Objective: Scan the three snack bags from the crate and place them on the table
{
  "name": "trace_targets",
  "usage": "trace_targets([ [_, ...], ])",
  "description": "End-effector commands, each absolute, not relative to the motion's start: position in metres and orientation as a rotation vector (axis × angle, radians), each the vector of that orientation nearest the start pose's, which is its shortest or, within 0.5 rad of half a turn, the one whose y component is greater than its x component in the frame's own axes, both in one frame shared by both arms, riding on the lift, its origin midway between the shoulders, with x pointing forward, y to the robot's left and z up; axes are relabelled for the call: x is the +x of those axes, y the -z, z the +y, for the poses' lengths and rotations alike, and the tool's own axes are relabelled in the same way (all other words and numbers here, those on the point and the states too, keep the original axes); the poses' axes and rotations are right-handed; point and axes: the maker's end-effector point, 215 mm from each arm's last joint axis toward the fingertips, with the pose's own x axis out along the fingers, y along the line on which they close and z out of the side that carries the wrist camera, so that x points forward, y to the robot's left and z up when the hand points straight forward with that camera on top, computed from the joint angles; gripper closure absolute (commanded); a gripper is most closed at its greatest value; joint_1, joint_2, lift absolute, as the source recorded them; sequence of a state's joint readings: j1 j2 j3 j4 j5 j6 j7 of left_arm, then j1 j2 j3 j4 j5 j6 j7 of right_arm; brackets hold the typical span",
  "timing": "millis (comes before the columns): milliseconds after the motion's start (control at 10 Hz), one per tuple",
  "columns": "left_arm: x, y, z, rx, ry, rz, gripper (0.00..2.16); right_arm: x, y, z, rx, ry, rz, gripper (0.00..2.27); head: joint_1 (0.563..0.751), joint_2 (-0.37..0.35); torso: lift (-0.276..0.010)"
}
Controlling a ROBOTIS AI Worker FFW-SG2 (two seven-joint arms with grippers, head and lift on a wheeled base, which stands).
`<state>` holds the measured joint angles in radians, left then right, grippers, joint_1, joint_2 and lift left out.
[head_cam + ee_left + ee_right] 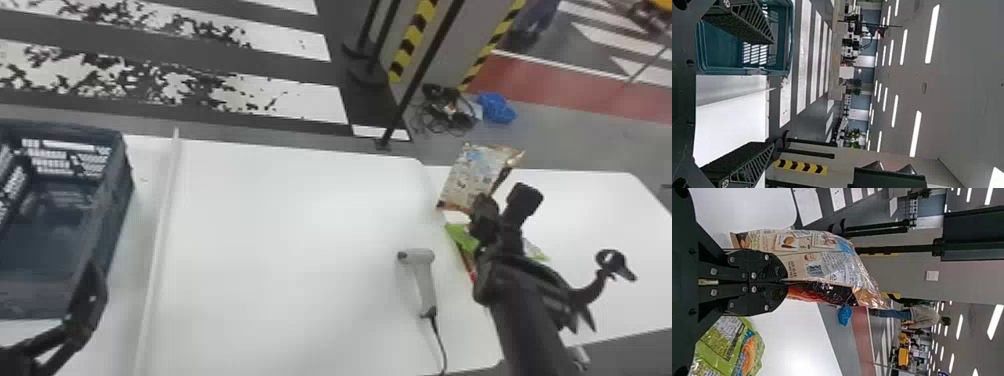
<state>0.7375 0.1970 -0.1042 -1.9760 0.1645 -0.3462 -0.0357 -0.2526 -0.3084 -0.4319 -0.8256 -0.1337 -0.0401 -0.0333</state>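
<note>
The right hand is closed on the tan snack bag, pinching one end between its fingers and holding it up at a tilt, around where the main desk meets the right-hand desk. Below it, the green snack bag lies on the right-hand desk; in the head view the right hand and its arm stand in the way and cover much of it.

The left hand is wide, its fingers well apart, at the near right corner of the blue crate on the far left of the scene, hiding a little of the crate wall. Between the crate and the tan snack bag, a white strip runs across the desk from near to far. The grey scanner lies to the right of that strip, near the green snack bag, its cable running to the near side. On the floor beyond the desks are a striped pillar, black cables and a blue bundle
</note>
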Motion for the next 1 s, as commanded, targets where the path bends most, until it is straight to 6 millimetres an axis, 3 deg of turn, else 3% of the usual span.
trace_targets([
  [0,0.351,0.369,0.188,-0.082,0.197,0.003,0.07,0.511,0.525,-0.619,0.054,0.618,0.453,2.18,0.695,-0.350,-0.037],
  [200,0.349,0.364,0.185,-0.083,0.207,-0.011,0.07,0.482,0.562,-0.622,0.057,0.672,0.612,2.18,0.695,-0.350,-0.037],
  [300,0.347,0.362,0.185,-0.083,0.208,-0.016,0.07,0.474,0.567,-0.625,0.064,0.682,0.633,2.15,0.695,-0.350,-0.037],
  [400,0.345,0.362,0.182,-0.088,0.212,-0.018,0.07,0.471,0.564,-0.630,0.064,0.695,0.620,1.78,0.695,-0.350,-0.037],
  [500,0.344,0.359,0.179,-0.092,0.213,-0.025,0.07,0.470,0.558,-0.635,0.053,0.702,0.600,0.66,0.695,-0.350,-0.037],
  [600,0.342,0.359,0.178,-0.087,0.213,-0.026,0.07,0.467,0.553,-0.638,0.060,0.706,0.586,0.00,0.695,-0.350,-0.037],
  [900,0.338,0.356,0.173,-0.079,0.212,-0.029,0.07,0.447,0.536,-0.654,0.068,0.754,0.530,0.05,0.695,-0.350,-0.037],
])
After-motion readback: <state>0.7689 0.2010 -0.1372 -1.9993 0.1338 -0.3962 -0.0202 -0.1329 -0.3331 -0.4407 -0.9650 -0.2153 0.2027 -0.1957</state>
